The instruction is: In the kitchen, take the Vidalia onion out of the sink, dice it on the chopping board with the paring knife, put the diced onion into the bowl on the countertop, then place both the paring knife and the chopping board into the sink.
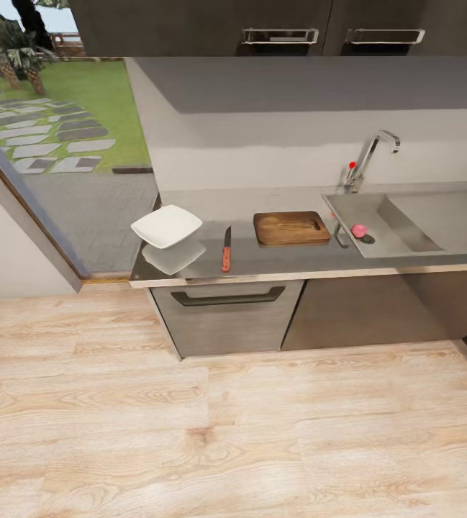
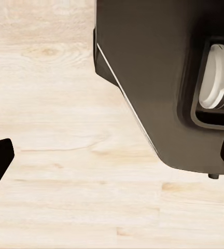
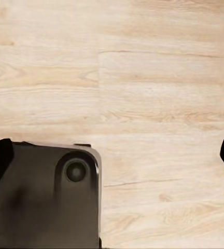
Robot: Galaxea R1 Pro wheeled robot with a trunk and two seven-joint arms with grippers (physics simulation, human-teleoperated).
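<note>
You stand well back from the countertop, both grippers spread and empty over wooden floor. The onion sits in the sink, right of the chopping board. Approach carelessly and an arm could clip the paring knife or bowl near the edge.

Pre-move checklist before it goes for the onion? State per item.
1. Onion in the sink: ok, a small pink object lies by the drain.
2. Chopping board free on the countertop: ok, nothing on it.
3. Paring knife reachable: ok, lying apart between board and bowl.
4. Bowl empty: ok, nothing visible inside.
5. Left claw free: ok, fingers spread, only floor and the robot's own base between.
6. Right claw free: ok, fingers spread, holding nothing.
</note>
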